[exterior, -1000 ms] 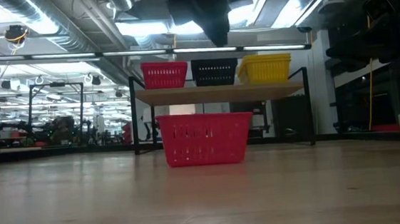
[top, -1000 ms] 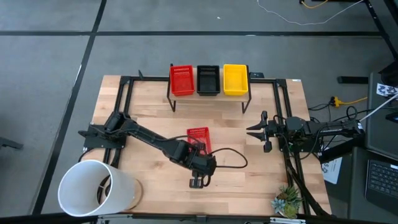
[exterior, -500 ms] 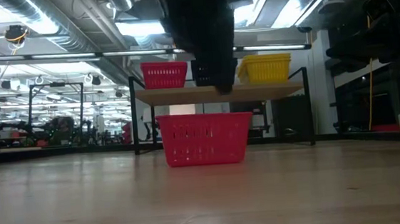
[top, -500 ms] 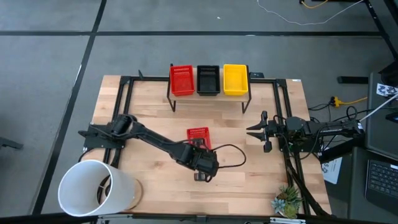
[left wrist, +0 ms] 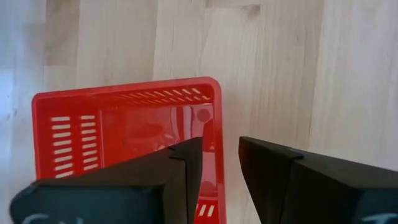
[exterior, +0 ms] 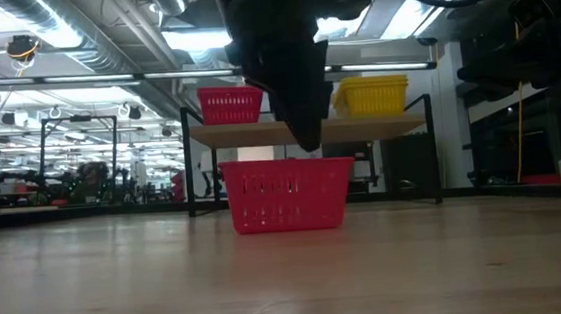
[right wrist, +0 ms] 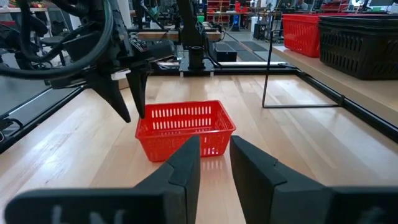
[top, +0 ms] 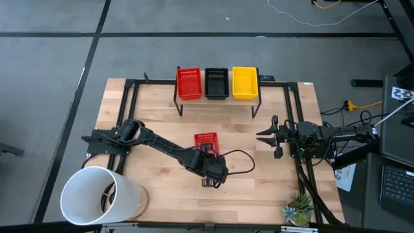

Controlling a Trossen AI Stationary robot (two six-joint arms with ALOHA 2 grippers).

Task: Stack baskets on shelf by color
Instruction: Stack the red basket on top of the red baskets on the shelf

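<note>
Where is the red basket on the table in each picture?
High view: red basket mid-table, beside the left tool.
Low view: centre, in front of the shelf.
Left wrist view: fills the picture's left side, past the tool's fingers.
Right wrist view: middle, on the wood.
Shared landmark: the left tool hangs open right by its rim.

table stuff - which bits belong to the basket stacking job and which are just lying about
Part of the job: red basket on the table, red, black and yellow baskets on the shelf, left gripper poised over the loose red basket.

Just lying about: white bucket, small plant.
</note>
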